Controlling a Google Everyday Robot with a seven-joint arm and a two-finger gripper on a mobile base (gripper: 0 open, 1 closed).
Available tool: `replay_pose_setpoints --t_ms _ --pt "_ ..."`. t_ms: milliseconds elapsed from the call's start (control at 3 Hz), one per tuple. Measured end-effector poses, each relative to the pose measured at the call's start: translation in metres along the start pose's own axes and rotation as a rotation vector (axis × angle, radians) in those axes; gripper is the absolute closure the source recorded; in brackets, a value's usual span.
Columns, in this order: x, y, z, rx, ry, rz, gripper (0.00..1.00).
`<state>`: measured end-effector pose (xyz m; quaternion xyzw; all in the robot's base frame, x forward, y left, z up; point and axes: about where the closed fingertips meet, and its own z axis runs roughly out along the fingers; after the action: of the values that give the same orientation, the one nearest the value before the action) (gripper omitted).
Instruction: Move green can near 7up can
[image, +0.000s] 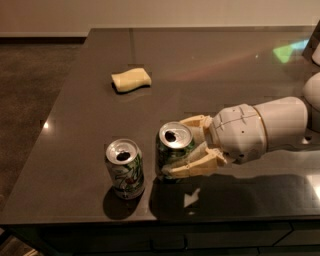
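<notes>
The green can is dark green with a silver open top and is held upright just above the table, near its front edge. My gripper comes in from the right and is shut on the green can, one cream finger behind it and one in front. The 7up can, mostly white with green swirls and a small red mark, stands upright just to the left of the green can, a small gap between them.
A yellow sponge lies further back on the left of the dark table. The table's front edge runs just below the cans, its left edge beside the 7up can. My white arm spans the right side.
</notes>
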<state>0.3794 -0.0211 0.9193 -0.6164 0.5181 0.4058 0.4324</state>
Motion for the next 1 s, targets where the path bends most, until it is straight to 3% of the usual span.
replay_pose_setpoints --t_ms 333,1000 --pt "0.005 0.005 0.010 -0.025 0.005 -0.010 0.84" --pt "0.026 0.007 0.024 -0.047 0.043 0.029 0.37"
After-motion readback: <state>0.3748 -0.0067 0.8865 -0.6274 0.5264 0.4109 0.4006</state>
